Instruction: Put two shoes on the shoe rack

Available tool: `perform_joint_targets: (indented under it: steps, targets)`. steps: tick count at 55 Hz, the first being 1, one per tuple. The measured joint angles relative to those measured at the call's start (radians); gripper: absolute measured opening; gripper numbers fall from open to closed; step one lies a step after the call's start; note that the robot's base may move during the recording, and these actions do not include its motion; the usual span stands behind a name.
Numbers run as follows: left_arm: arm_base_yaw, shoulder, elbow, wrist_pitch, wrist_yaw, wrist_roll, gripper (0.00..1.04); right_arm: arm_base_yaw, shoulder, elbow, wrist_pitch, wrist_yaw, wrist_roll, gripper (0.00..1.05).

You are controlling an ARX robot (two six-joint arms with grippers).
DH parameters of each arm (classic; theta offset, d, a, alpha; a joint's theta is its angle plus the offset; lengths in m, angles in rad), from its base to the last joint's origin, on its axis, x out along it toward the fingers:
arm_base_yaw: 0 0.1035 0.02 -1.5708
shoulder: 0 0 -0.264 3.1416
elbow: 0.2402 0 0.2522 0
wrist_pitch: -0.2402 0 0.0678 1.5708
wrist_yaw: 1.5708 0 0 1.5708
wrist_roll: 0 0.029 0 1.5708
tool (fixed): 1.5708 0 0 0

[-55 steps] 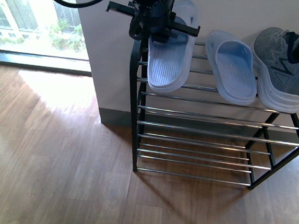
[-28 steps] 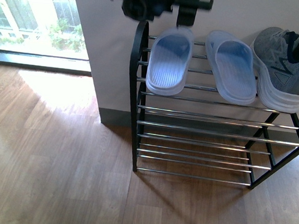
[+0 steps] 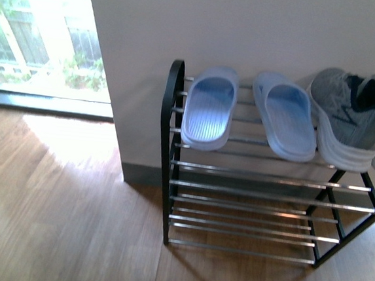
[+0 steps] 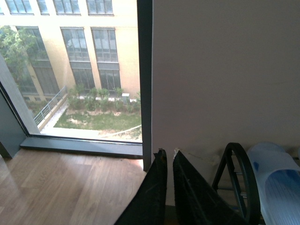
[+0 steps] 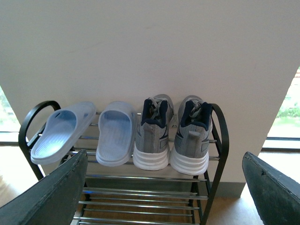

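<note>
Two pale blue slides (image 3: 208,109) (image 3: 286,119) lie side by side on the top tier of the shoe rack (image 3: 168,152), with a grey sneaker (image 3: 344,118) to their right. The right wrist view shows both slides (image 5: 58,133) (image 5: 115,133) and both grey sneakers (image 5: 152,136) (image 5: 192,138) in a row on the top rods. My right gripper (image 5: 164,187) is open and empty, held back from the rack (image 5: 220,140). My left gripper (image 4: 168,157) is shut on nothing, beside the rack's black end loop (image 4: 241,178) and the left slide (image 4: 281,183). Neither arm shows in the front view.
A pale wall (image 3: 250,27) backs the rack. A floor-height window (image 3: 45,42) lies to the left, its dark frame (image 4: 144,84) at the wall's corner. Wooden floor (image 3: 63,215) spreads in front. Lower chrome tiers (image 3: 247,205) hold nothing.
My left gripper has risen out of the front view, leaving the left slide flat on the top tier. The rack now sits lower in the front view.
</note>
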Motion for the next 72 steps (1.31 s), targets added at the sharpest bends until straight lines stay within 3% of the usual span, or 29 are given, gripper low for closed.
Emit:
perform_joint_targets:
  steps: [2, 29, 31, 37, 52, 58, 72]
  targets:
    - [0.010, -0.027, -0.027, 0.012, 0.009, 0.000, 0.01, 0.000, 0.000, 0.000, 0.000, 0.000, 0.000, 0.96]
    - [0.106, -0.346, -0.367, 0.031, 0.095, 0.002, 0.01, 0.000, 0.000, 0.000, 0.000, 0.000, 0.000, 0.96]
    - [0.137, -0.377, -0.388, 0.018, 0.152, 0.003, 0.01, 0.000, 0.000, 0.000, 0.000, 0.000, 0.000, 0.96]
    - [0.175, -0.435, -0.420, -0.008, 0.162, 0.003, 0.01, 0.000, 0.000, 0.000, 0.000, 0.000, 0.000, 0.96]
    - [0.177, -0.611, -0.487, -0.116, 0.168, 0.004, 0.01, 0.000, 0.000, 0.000, 0.000, 0.000, 0.000, 0.96]
    - [0.177, -0.634, -0.531, -0.088, 0.167, 0.004, 0.01, 0.000, 0.000, 0.000, 0.000, 0.000, 0.000, 0.96]
    - [0.177, -0.805, -0.543, -0.243, 0.169, 0.004, 0.01, 0.000, 0.000, 0.000, 0.000, 0.000, 0.000, 0.96]
